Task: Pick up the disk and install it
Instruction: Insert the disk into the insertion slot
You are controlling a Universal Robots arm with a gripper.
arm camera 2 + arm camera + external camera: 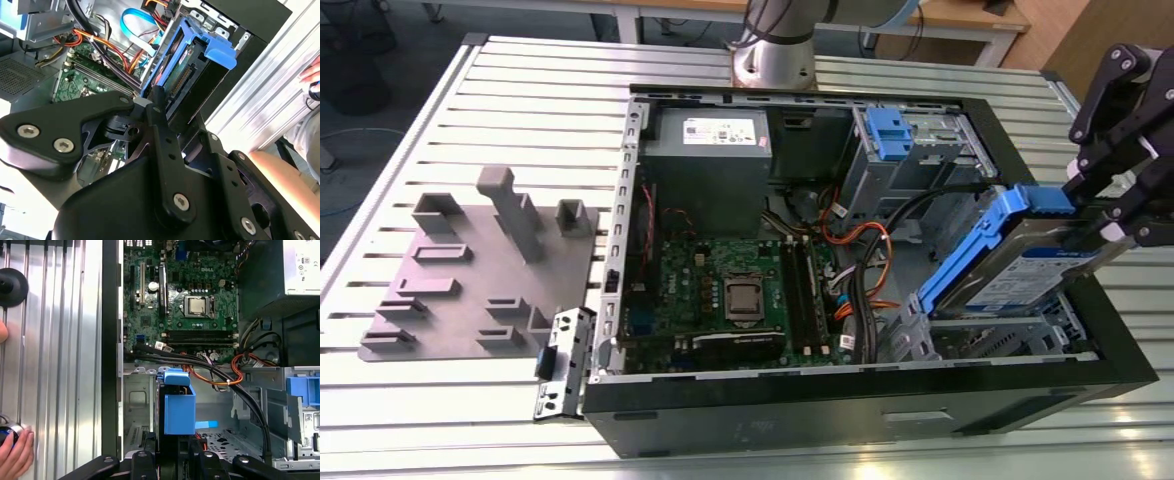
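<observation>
Clamped on one end of the disk [1030,265] with the end effector [1098,222]; held tilted on edge over the drive cage [1001,338] of the open computer case [854,405], apparently angled to clear the cables [870,236] and meet the bay.

The disk [179,407], edge-on with its blue plastic end towards the camera, sits clamped between the black links of the gripper [175,446], over the metal drive bay [137,405] inside the open computer case [112,340]. Just beyond it, black cables [200,362] and orange wires [235,376] cross in front of the green circuit board [150,315], which carries a processor socket [199,305] and memory sticks [200,336]. A grey box [300,270] with a white sticker stands beside the board. Outside the case wall lies the slatted table [60,365], where a hand [15,457] rests.
</observation>
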